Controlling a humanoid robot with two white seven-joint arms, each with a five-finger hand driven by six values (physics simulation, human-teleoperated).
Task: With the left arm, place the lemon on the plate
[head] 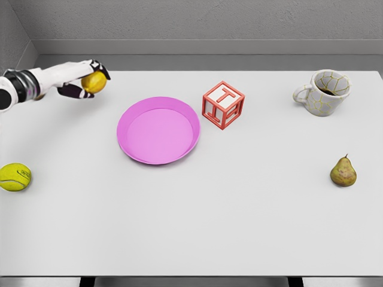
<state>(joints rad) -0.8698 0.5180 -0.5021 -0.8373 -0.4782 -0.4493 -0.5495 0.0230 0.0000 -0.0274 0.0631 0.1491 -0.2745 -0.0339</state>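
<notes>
A yellow lemon [95, 82] is held in my left hand [87, 81] at the far left of the table, above the surface near the back edge. The white left arm reaches in from the left edge, fingers curled around the fruit. The pink plate [132, 149] lies flat on the white table to the right of and nearer than the hand, with nothing in it. My right arm is out of sight.
A red cube [223, 105] with a letter T stands just right of the plate. A white cracked-pattern mug [324, 92] is at the back right, a pear [343, 171] at the right, a tennis ball [14, 177] at the left edge.
</notes>
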